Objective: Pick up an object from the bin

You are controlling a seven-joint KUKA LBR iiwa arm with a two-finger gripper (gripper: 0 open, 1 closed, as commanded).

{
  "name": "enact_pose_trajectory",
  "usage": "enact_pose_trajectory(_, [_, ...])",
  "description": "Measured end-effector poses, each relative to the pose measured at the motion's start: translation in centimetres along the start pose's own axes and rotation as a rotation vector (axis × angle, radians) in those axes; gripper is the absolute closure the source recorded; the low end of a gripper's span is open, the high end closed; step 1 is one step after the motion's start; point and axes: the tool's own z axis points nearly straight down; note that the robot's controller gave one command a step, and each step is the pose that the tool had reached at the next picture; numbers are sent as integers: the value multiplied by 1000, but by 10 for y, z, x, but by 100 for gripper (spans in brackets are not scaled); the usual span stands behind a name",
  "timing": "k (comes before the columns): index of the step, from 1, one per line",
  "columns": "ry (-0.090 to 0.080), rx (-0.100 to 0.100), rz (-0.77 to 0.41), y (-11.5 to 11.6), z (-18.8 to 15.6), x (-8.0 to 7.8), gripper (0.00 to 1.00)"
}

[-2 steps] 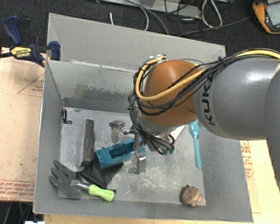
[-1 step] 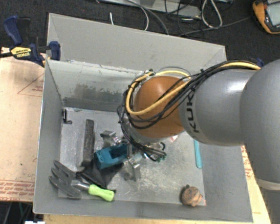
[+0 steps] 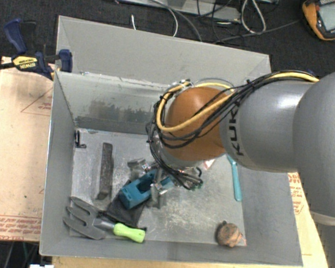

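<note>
My gripper (image 3: 158,183) hangs low in the middle of the bin, just under the arm's orange wrist cover. Directly at its lower left lies a blue block-shaped thing (image 3: 133,194) on a black base; the gripper's tip is at its upper right end, and I cannot tell if they touch. Below that lies a grey hand fork with a green handle (image 3: 100,224), near the bin's front wall. A dark grey flat bar (image 3: 105,171) lies lengthwise to the left of the blue thing.
A teal stick (image 3: 236,181) leans at the right, partly under the arm. A brown lump (image 3: 228,233) sits at the front right. A small black clip (image 3: 79,139) lies at the back left. The arm covers the bin's back right.
</note>
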Motion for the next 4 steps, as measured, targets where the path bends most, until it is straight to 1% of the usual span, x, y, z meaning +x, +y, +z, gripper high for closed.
enact_pose_trajectory(1, [0, 0, 0, 0, 0, 0, 100])
enact_pose_trajectory(2, [13, -4, 0, 2, -24, 4, 100])
enact_pose_trajectory(3, [7, -2, 2, 1, -57, 2, 100])
enact_pose_trajectory(4, [14, -6, 4, 2, -94, 3, 100])
